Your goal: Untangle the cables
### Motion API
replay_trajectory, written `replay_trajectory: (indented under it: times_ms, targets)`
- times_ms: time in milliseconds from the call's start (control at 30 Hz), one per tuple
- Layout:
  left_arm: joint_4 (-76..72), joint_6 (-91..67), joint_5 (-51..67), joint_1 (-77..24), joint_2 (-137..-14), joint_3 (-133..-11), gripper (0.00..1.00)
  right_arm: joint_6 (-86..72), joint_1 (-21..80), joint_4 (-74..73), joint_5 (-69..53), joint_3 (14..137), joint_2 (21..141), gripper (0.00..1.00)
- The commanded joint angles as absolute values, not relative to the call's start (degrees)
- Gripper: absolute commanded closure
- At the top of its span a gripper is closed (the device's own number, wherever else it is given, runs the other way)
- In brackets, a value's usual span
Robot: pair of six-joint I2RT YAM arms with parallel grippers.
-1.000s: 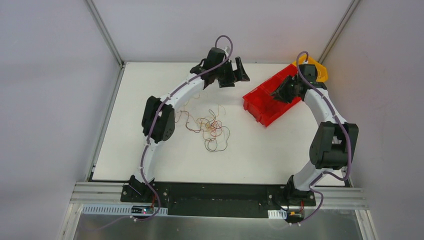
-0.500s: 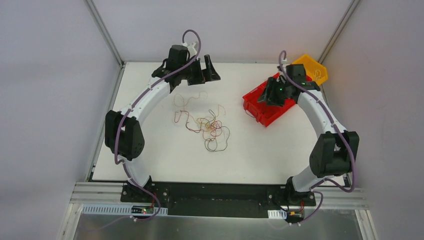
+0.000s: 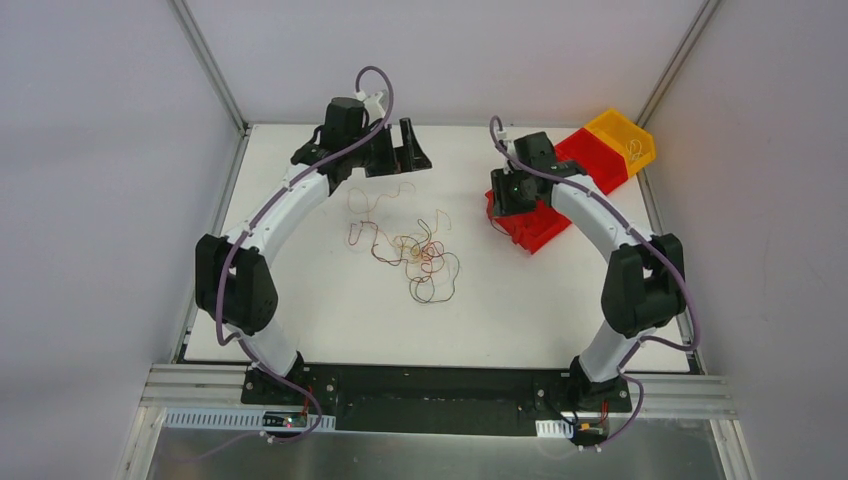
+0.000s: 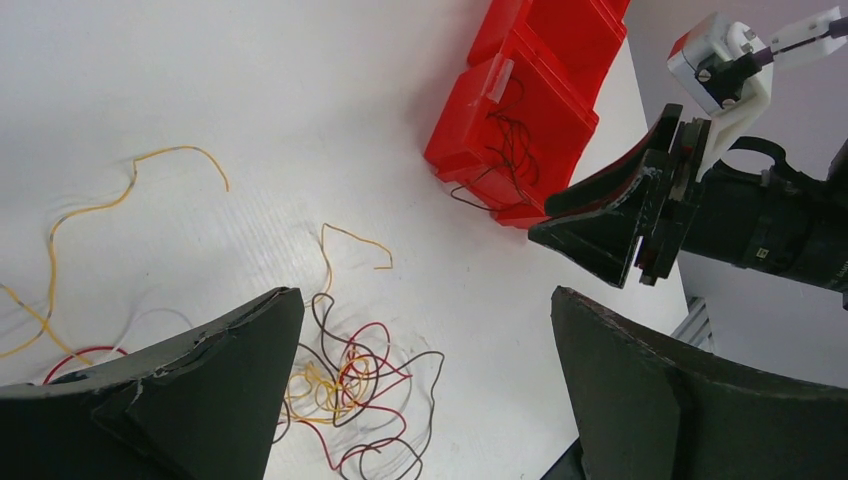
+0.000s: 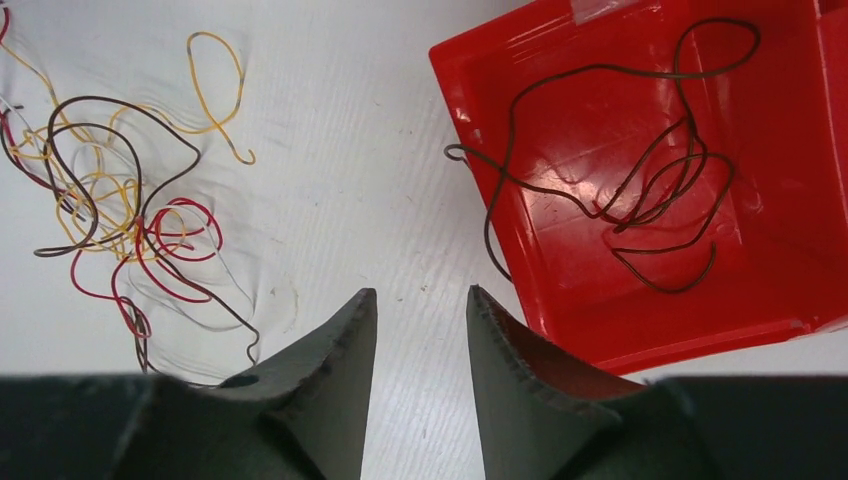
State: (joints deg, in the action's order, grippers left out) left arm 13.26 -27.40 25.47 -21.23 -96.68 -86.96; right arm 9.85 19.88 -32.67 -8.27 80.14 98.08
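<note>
Tabletop (image 3: pixel 330 310) lies white and open to the left of the left pincer (image 3: pixel 416 143), out to the table's left edge, with only that arm's own elbow above it. This pincer hangs close to the far edge, its jaws spread wide and gripping nothing.

Toward the arm bases from it, roughly midway between the two pincers, sit the cables (image 3: pixel 425 262). They are hair-thin red, yellow-orange, dark and white strands, curled into one loose knot of loops lying flat on the table. A yellow strand (image 3: pixel 375 200) trails from the knot's side toward the left pincer; whether it is joined to the knot I cannot tell.

Open table separates the knot from the right pincer (image 3: pixel 500 200), which stands well apart on its right. The right pincer (image 5: pixel 420 293) has its jaws partly apart with nothing between them.

Ahead and left of its fingers is the knot. Ahead and right is a red bin (image 5: pixel 800 250), its corner close by the right-hand finger. A dark cable (image 5: pixel 640 170) lies looped inside, one end draped over the bin wall onto the table.

Farther right, a second red bin (image 3: pixel 592 155) and a yellow bin (image 3: pixel 622 135) crowd the far right corner.
</note>
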Motion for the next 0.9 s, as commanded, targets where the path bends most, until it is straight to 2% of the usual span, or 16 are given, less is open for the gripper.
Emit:
replay_trajectory:
  times_ms: [0, 167, 267, 400, 567, 867]
  targets:
    - [12.39, -25.84, 26.08, -20.04, -92.78, -85.51, 0.01, 12.99, 24.08, -24.76, -3.23, 76.77, 95.9, 0.59]
    - [13.1, -25.6, 26.04, -19.36, -91.89, -84.74, 0.01, 14.32, 29.66, -10.67, 10.41, 68.49, 95.83, 0.6]
    - [13.73, -25.36, 25.89, -19.18, -91.17, -84.24, 0.01, 13.38, 33.1, -5.36, 20.66, 66.59, 98.05, 0.64]
    - [15.06, -24.94, 25.63, -19.08, -90.21, -83.89, 0.01, 12.93, 34.41, 1.68, 24.51, 63.27, 99.47, 0.64]
    - [16.01, -24.41, 25.4, -18.9, -88.84, -83.32, 0.01, 13.31, 35.75, 7.12, 30.32, 61.97, 102.82, 0.58]
    - [17.37, -23.82, 25.42, -18.73, -88.24, -84.01, 0.01, 10.92, 36.19, 1.68, 33.35, 68.09, 107.69, 0.62]
